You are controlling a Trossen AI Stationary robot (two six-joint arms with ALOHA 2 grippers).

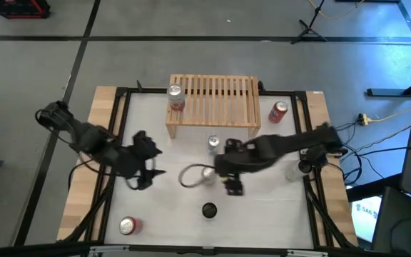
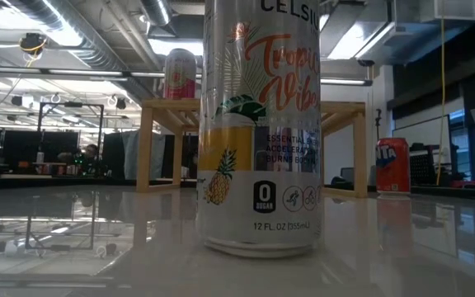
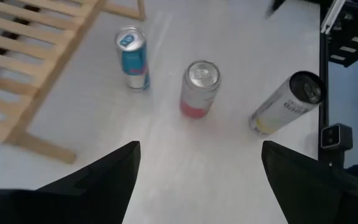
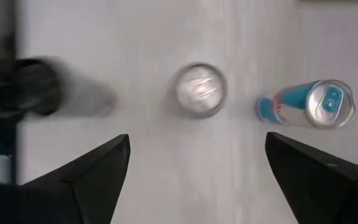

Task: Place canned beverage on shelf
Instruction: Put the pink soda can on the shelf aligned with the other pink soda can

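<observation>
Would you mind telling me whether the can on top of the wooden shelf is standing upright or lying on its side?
Upright. The can shows its round lid from above on the shelf, near its left end.

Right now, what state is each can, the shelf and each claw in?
Light-wood slatted shelf: standing, holds one can.
Red-and-white can: upright on the shelf.
Blue-and-silver can: upright on the table.
Pink-and-silver can: upright on the table, ungrasped.
White pineapple-print can: upright on the table.
Left claw: open, empty.
Right claw: open, empty.
</observation>
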